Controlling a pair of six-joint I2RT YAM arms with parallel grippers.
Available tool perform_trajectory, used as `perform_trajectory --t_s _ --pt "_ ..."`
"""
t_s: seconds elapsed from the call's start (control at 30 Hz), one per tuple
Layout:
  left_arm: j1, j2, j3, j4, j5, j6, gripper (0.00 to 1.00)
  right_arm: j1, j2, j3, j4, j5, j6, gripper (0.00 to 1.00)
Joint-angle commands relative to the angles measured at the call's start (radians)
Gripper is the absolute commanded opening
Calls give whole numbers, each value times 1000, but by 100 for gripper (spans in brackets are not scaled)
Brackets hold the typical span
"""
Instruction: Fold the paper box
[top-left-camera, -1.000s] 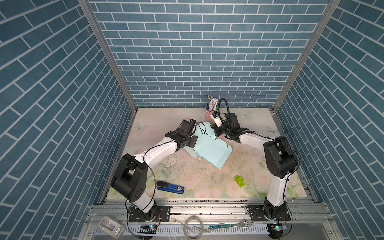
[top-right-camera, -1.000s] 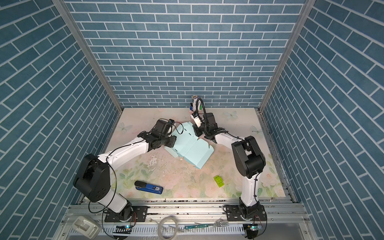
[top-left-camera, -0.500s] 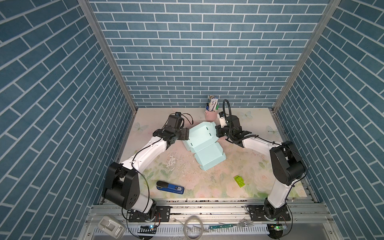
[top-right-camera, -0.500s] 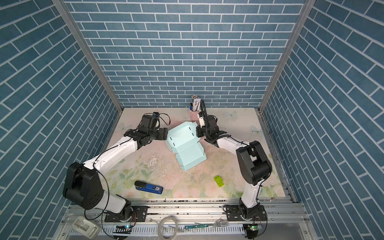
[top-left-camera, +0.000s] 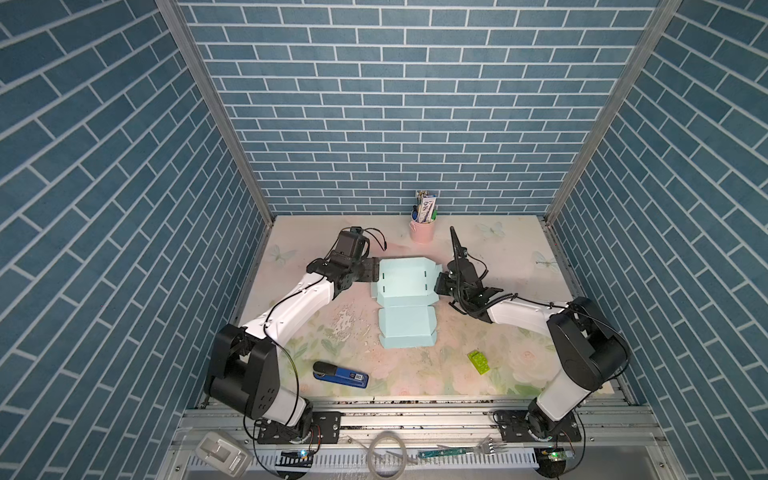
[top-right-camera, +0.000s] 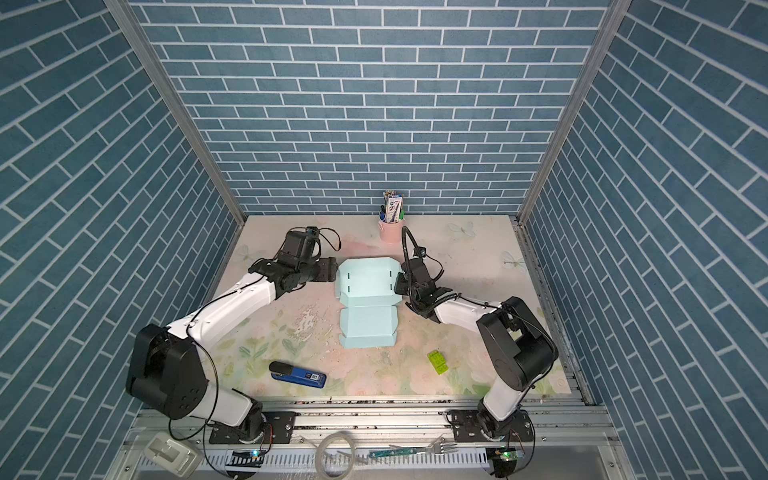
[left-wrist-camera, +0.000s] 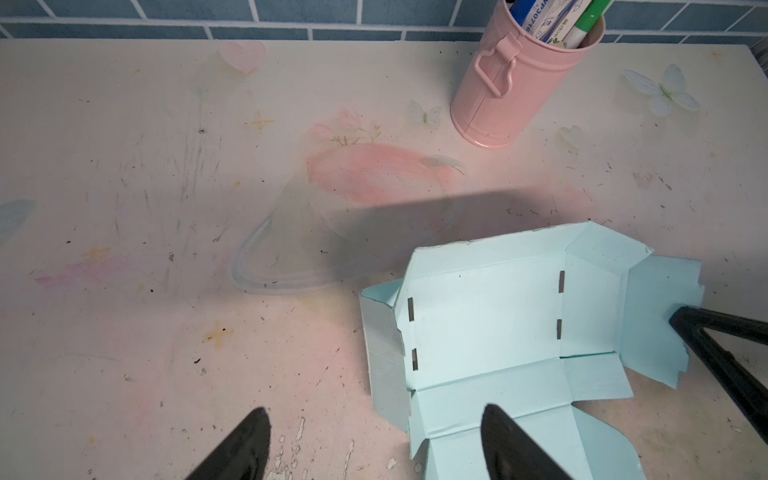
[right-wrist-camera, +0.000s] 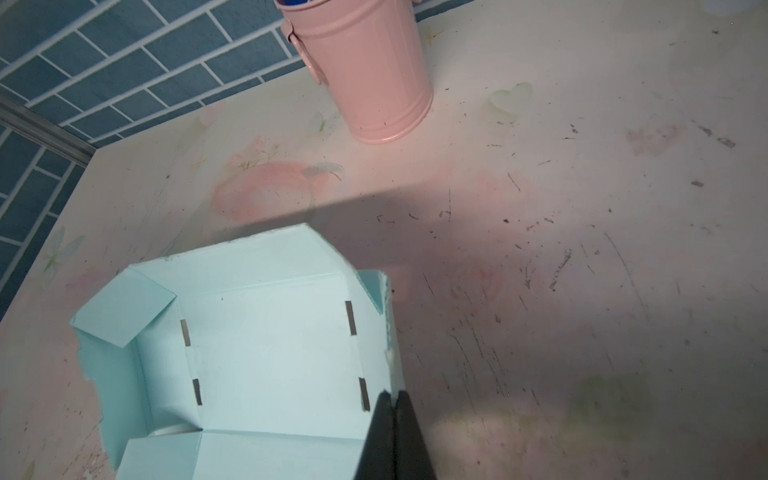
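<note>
The paper box (top-left-camera: 405, 286) (top-right-camera: 368, 291), pale mint card, lies partly folded in mid-table, a raised tray half behind and a flat panel in front. My right gripper (top-left-camera: 437, 286) (right-wrist-camera: 392, 395) is shut on the tray's right side wall (right-wrist-camera: 376, 332). My left gripper (top-left-camera: 374, 272) (left-wrist-camera: 374, 415) is open at the tray's left wall (left-wrist-camera: 380, 349). One of its fingertips (left-wrist-camera: 257, 419) is over bare table and one (left-wrist-camera: 494, 415) over the card, with nothing pinched. The box's inside (left-wrist-camera: 482, 324) shows cut slots. The right fingers (left-wrist-camera: 706, 332) show against the far flap.
A pink pen cup (top-left-camera: 422, 230) (left-wrist-camera: 519, 83) (right-wrist-camera: 365, 70) stands close behind the box by the back wall. A blue stapler (top-left-camera: 340, 376) lies front left and a green toy brick (top-left-camera: 478, 362) front right. Brick-patterned walls close three sides.
The box has swung from lying askew to square with the table and moved slightly toward the front. My left gripper has opened and drawn out to the box's left edge. The right gripper stays shut.
</note>
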Motion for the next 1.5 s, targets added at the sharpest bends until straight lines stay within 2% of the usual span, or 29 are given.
perform_trajectory --t_s 0.0,0.27,0.53,0.63,1.0,1.1,1.27,1.47 --pt "-23 25 10 -37 9 -14 80 19 -45 -33 73 87 105 0" --pt "-42 93 44 -64 0 -89 78 30 -71 -113 148 94 140 0" --pt "-112 281 155 -70 -132 -84 76 30 -117 -159 158 84 128 0" --pt "-112 334 181 -39 -142 -89 68 29 -124 -170 160 85 128 0" --pt "-114 370 177 36 -175 -50 10 29 -94 -161 168 80 118 0" --pt "-112 325 131 92 -136 -46 9 30 -83 -154 168 80 117 0" --pt "-118 252 48 195 -11 -34 9 30 -66 -143 173 80 111 0" --pt "-131 174 -64 325 91 -95 9 30 -36 -124 173 78 104 0"
